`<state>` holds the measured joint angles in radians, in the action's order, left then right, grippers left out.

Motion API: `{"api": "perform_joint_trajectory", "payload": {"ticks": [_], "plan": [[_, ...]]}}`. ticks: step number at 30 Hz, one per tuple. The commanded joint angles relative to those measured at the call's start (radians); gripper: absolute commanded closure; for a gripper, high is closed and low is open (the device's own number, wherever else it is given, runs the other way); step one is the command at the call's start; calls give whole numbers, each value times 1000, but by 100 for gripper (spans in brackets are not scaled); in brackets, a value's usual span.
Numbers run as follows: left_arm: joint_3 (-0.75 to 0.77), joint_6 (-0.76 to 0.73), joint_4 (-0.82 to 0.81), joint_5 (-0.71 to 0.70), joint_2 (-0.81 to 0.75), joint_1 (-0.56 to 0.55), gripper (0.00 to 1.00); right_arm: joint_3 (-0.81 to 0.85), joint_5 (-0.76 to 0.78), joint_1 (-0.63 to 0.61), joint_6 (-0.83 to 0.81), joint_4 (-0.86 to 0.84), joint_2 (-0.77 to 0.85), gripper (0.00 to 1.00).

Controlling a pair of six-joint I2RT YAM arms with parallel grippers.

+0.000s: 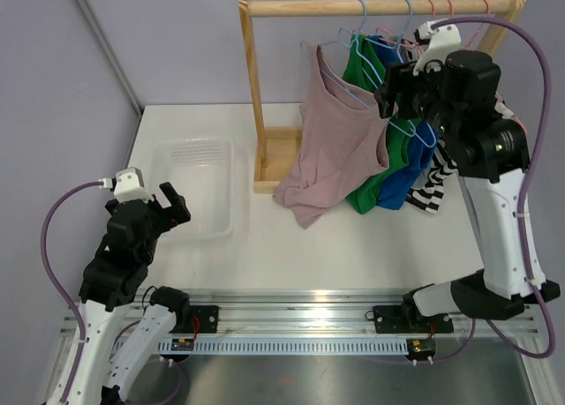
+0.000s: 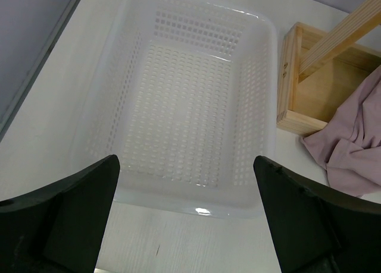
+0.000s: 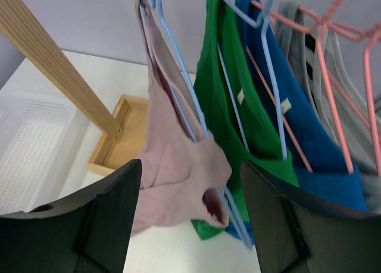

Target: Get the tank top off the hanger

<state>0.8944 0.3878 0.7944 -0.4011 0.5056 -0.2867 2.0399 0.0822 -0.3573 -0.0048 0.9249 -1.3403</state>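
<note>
A dusty pink tank top (image 1: 335,145) hangs on a light blue hanger (image 1: 340,74) from the wooden rail (image 1: 371,6); its lower hem lies crumpled on the table. In the right wrist view the pink top (image 3: 172,160) hangs on the blue hanger (image 3: 178,88) between and beyond my fingers. My right gripper (image 1: 402,92) is open, raised beside the rack, just right of the pink top and not touching it; it also shows in the right wrist view (image 3: 190,225). My left gripper (image 1: 168,206) is open and empty, raised near the white basket (image 1: 199,189).
Green (image 1: 375,114), blue (image 1: 408,171) and striped (image 1: 433,189) garments hang on further hangers right of the pink top. The rack's wooden base (image 1: 278,158) stands mid-table. The perforated white basket (image 2: 184,100) lies in front of my left gripper (image 2: 186,213).
</note>
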Motion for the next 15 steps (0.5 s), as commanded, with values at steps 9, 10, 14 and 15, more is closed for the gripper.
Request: {"api": "perform_joint_trajectory", "payload": {"ticks": [9, 10, 14, 15], "plan": [[-6, -24, -63, 47, -6, 3, 1, 328, -72, -3, -165, 17, -322, 40], [-6, -24, -63, 50, -6, 3, 1, 365, -75, -3, -170, 25, -339, 43], [-6, -27, -64, 54, -10, 3, 1, 440, -134, -3, -167, 69, -399, 59], [-8, -27, -64, 54, -10, 3, 1, 444, -139, -5, -162, 68, -405, 61]]}}
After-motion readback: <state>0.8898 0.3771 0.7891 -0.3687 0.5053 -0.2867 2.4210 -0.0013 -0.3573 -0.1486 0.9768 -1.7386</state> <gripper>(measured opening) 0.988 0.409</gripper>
